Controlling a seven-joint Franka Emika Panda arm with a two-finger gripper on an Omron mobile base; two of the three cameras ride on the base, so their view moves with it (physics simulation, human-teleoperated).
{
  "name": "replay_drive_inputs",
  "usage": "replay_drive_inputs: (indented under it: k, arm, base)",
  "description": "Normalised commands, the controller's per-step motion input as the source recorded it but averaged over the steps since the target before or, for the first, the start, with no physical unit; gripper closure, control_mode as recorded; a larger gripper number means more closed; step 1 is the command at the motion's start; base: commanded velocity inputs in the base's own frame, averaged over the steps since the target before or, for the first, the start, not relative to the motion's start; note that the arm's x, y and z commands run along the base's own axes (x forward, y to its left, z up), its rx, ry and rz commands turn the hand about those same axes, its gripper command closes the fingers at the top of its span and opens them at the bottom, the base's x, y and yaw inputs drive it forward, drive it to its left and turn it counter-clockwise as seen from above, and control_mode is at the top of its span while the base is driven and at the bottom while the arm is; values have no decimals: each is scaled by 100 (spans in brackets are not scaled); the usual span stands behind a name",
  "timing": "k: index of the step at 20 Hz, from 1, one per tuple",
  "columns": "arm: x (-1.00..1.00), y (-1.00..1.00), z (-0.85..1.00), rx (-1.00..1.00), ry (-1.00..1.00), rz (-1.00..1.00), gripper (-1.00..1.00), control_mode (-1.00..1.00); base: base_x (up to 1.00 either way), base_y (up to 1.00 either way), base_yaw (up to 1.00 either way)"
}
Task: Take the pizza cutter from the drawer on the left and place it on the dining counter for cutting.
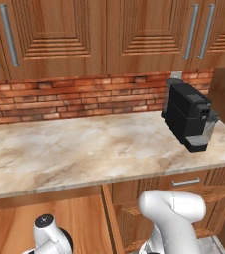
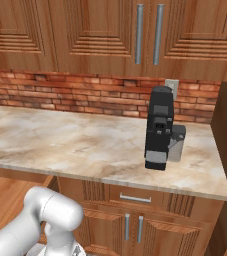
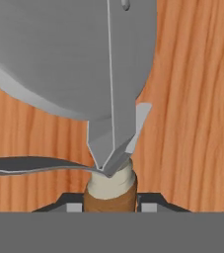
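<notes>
- Pizza cutter (image 3: 84, 64) seen from very close in the hand view: large grey wheel blade across the top, a grey fork narrowing down to a pale collar, then the brown wooden handle at the bottom.
- Lying on the light wood floor of the drawer (image 3: 197, 123), grain running up and down the hand view.
- Gripper (image 3: 111, 206) down over the handle end, with the brown handle directly between the two dark fingertips (image 3: 71, 206), one on each side.
- Fingertips drawn in close beside the handle, just touching or nearly so; cannot tell whether actually clamped on it.
- Wheel blade and fork reaching away from the fingers, well beyond the tips.
- Thin grey curved strip running out to the left from the collar, low over the wood.
- In the left base view, white arm (image 1: 176, 218) bent down below the near edge of the marble counter (image 1: 84, 149), reaching toward the open wood at lower left.
- Black coffee machine (image 1: 188, 116) on the right part of that counter, against the brick backsplash (image 1: 74, 96).
- Wooden upper cabinets (image 2: 110, 30) with vertical silver handles above the bricks.
- Closed small drawer front with a short silver bar (image 2: 135, 198) under the counter, below the coffee machine.
</notes>
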Motion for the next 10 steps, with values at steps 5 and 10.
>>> replay_drive_inputs:
  k: [5,10]
  arm:
    - [8,-1,8,0,0,0,100,-100]
    - [-13,-3,37,-6,0,0,100,-100]
  base:
    - [0,0,0]
    - [0,0,0]
